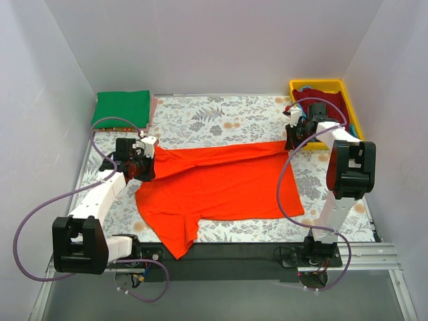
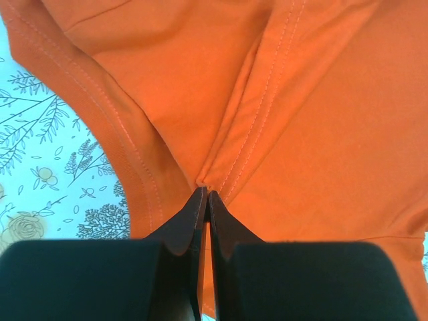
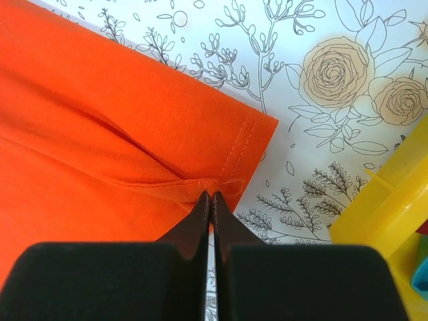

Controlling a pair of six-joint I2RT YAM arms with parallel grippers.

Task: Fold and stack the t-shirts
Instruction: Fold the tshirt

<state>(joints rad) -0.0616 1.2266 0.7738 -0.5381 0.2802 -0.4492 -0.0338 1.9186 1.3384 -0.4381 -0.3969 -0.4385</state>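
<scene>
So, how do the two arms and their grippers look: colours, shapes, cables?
Both the left arm and the right arm have white tube-like links and blocky black joint housings. A thin purple cable loops along each. The left gripper and the right gripper have black fingers, broad at the base and tapering to thin tips. No markings are readable.

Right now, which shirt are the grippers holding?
The orange-red shirt, spread mid-table and pinched at both ends. The green one lies folded far left; the dark red one sits in the tray.
</scene>
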